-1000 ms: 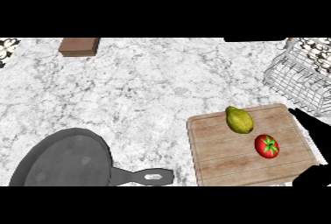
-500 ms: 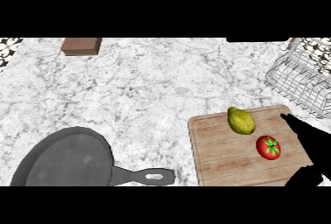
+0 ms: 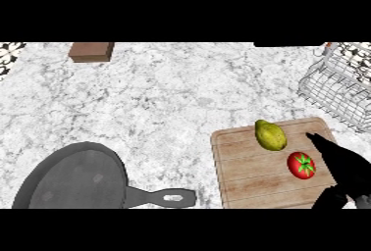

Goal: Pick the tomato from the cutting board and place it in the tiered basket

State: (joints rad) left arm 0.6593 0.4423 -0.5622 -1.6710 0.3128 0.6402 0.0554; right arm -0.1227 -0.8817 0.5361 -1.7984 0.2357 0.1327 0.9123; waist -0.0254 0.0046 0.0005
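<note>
The cutting board lies near the tiered basket; over its right edge the right hand is open and empty, just beside the tomato; the fingers should curl round it squarely, clear of the pear

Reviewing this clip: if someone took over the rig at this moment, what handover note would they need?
Right hand: open, close beside the tomato on its right, not curled round it.
Left hand: not in view.
Tomato: lies on the cutting board, near a yellow-green fruit.
Basket: beyond the board, at the counter's right edge.
Done: hand is at the tomato.
Left: grasp, lift, place in basket.
</note>
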